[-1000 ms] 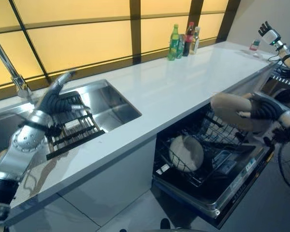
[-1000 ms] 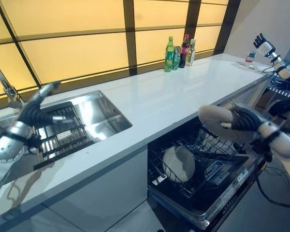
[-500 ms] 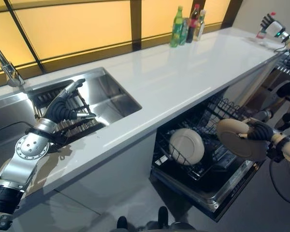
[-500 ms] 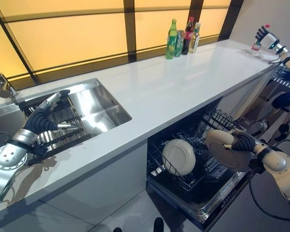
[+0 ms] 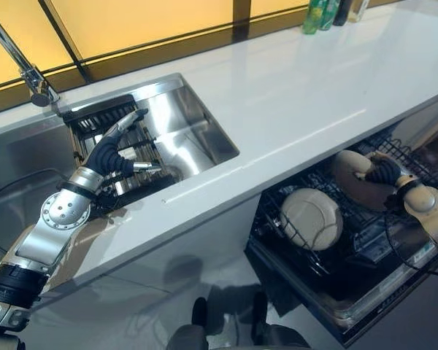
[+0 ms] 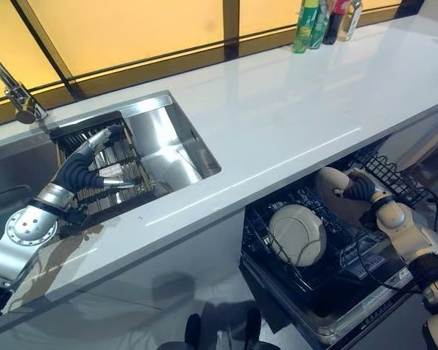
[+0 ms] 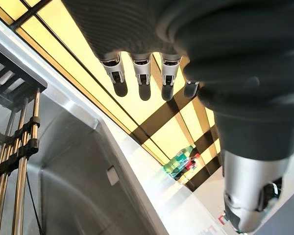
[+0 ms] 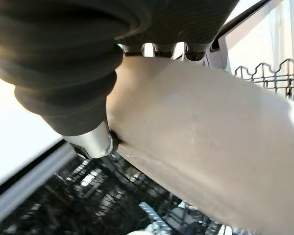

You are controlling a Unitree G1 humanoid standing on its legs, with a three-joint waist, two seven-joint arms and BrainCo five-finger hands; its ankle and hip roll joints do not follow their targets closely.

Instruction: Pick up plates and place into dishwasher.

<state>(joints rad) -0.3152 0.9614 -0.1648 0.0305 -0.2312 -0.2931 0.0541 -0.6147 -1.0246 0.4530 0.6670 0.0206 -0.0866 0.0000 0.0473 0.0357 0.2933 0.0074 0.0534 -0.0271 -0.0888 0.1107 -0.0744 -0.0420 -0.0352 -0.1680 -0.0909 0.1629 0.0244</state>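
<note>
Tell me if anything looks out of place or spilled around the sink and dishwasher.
Nothing stands out. One plate stands upright in the dishwasher rack, the right hand holds a second plate over it, and the left hand hovers open above the sink rack.

Warm amber backlight from window panels [image 6: 131, 29] at 12 o'clock. White counter [image 6: 292, 95] bright, streaked with glare. Sink [image 5: 182, 138] steel glints. Dishwasher [image 6: 328, 270] interior dim at 4 o'clock. Soft shadows on floor [image 5: 153, 292] at 6. Right wrist view: plate [image 8: 210, 142] blurred close up.
</note>
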